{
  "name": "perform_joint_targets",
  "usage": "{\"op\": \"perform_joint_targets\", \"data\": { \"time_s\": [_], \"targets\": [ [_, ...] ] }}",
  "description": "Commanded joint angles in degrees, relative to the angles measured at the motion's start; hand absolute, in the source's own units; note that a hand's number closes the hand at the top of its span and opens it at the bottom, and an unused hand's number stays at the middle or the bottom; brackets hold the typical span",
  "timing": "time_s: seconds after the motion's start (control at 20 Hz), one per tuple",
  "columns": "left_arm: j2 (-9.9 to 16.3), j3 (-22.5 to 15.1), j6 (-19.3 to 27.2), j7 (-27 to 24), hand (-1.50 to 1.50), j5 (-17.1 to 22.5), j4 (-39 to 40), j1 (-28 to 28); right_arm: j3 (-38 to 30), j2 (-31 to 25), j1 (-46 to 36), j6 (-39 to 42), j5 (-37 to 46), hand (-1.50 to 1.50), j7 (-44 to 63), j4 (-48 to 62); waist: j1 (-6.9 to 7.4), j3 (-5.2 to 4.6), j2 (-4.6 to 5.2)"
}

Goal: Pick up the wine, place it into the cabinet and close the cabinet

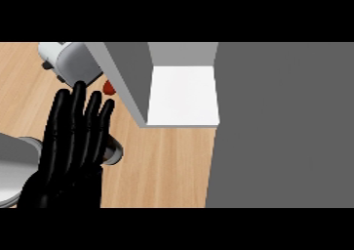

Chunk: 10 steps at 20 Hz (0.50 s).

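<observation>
My left hand (70, 141) hangs flat and empty by the tabletop's (165, 166) left edge; the cabinet (181, 95) stands open. I can see only part of the wine, likely heavy, slippery glass, best gripped round its body.

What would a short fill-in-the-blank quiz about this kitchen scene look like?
1. The black hand has its fingers held ____.
2. The counter is made of light ____.
3. The shelf inside the open cabinet is coloured ____.

Missing words: straight; wood; white
</observation>
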Motion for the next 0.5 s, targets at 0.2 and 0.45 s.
{"op": "perform_joint_targets", "data": {
  "time_s": [0.2, 0.45],
  "targets": [
    [0.8, 3.8, -0.5, -2.8, -1.5, 2.4, -1.5, 7.0, -2.8, -0.4, -3.5, -1.4, -3.7, -1.5, 6.6, -5.2, 0.18, -0.02, 0.02],
    [2.5, 9.8, -3.0, -7.8, -1.5, 6.0, 0.2, 9.4, 0.2, 0.5, -0.9, 0.1, 0.1, -1.5, 3.8, -4.1, 0.14, -0.02, 0.04]
  ]
}}
